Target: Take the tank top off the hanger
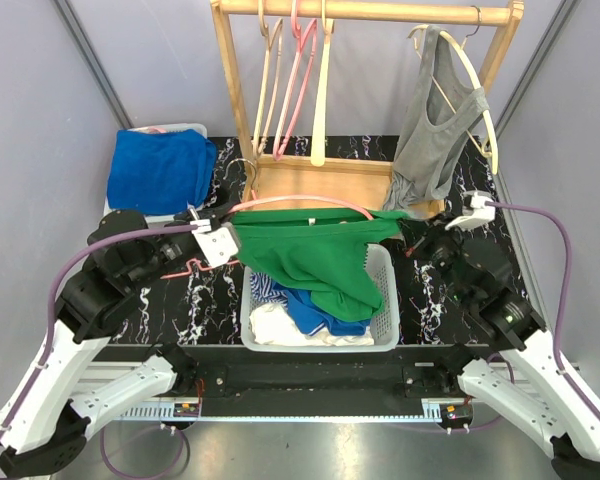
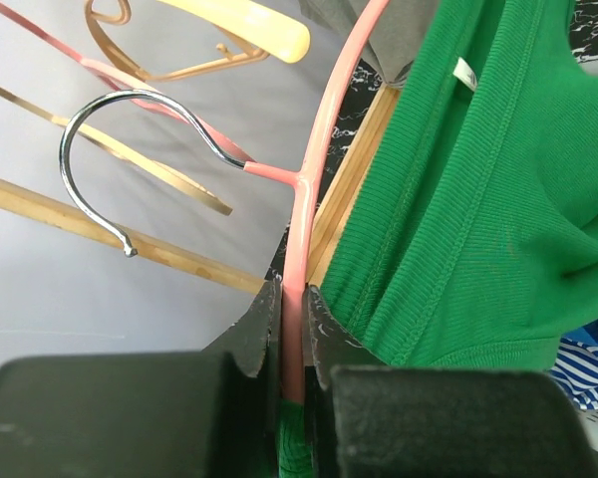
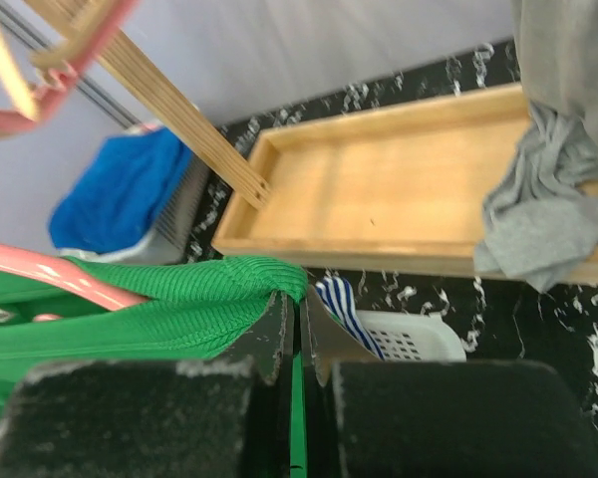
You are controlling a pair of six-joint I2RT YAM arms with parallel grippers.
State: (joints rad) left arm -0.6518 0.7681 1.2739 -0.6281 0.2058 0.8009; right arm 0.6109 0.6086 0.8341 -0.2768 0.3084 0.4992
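Mid-task: left gripper (image 2: 294, 334) clamps pink hanger (image 2: 324, 129), right gripper (image 3: 299, 329) pinches green tank top (image 3: 169, 304) shoulder, not off yet.

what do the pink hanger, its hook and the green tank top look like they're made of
The pink hanger: smooth, glossy pink surface, probably plastic or plastic-coated wire; the core is hidden.
Its hook: bare polished metal, judging by its silvery shine and reflections.
The green tank top: matte knit fabric, possibly cotton jersey; fine ribbing and stitched hems show.
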